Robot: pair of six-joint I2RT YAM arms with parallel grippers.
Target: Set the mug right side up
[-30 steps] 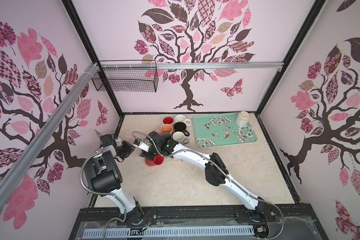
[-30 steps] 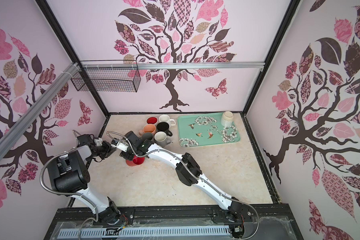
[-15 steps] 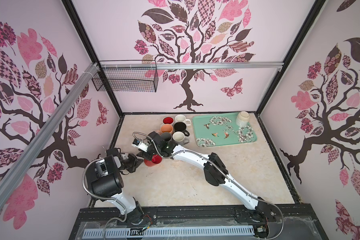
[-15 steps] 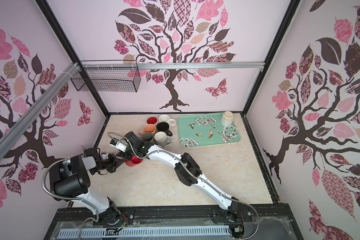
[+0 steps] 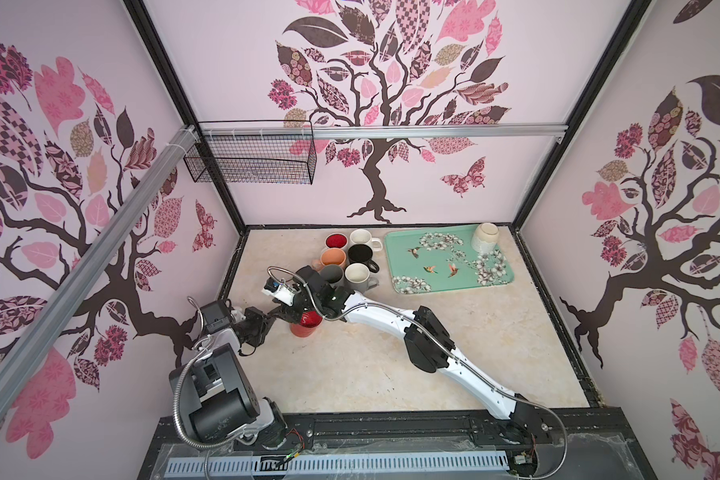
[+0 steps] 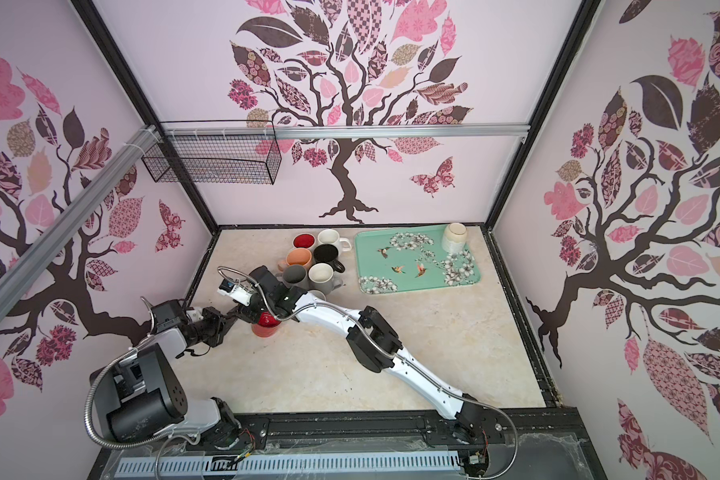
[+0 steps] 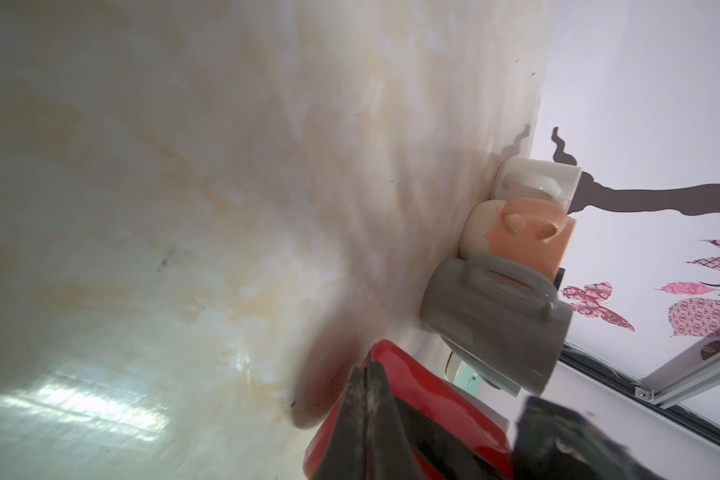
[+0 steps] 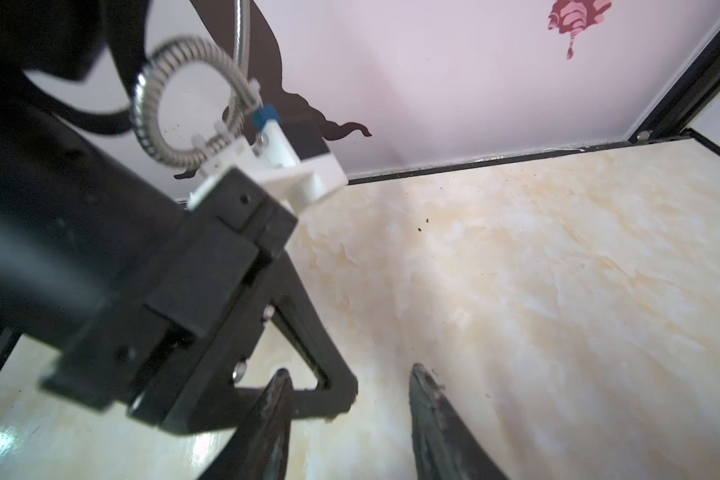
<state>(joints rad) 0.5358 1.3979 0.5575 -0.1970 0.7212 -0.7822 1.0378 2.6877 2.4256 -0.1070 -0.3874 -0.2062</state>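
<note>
The red mug (image 5: 305, 328) stands on the tabletop (image 5: 350, 365) toward its left side, a little nearer than the cluster of mugs. In both top views the right pincer covers part of its upper end, but its open red mouth shows beside the pincer. Behind it six mugs sit mouths up and empty in two rows: a red-lined mug (image 5: 336, 241), a white mug (image 5: 360, 237), an orange mug (image 5: 333, 257), a black mug (image 5: 359, 252), a grey mug (image 5: 332, 274) partly behind the right wrist, and a pale mug (image 5: 357, 273). To their right lies a teal tray (image 5: 396, 254) printed with birds and flowers, and a cream cup (image 5: 485, 237) stands at its far right corner. The left pincer (image 7: 366, 374) reaches in low from the left, its arm folded near the wall. Its fingers are pressed together in front of the red mug's wall, and whether they pinch or touch it cannot be told. The right pincer (image 8: 348, 374) hangs over the mug at the end of a long, outstretched arm, fingers apart with only tabletop showing between them. In the right wrist view the left pincer's black body looms blurred and the mug is out of sight. A wire basket (image 5: 250, 164) hangs from the back rail, and its contents are unclear.
</note>
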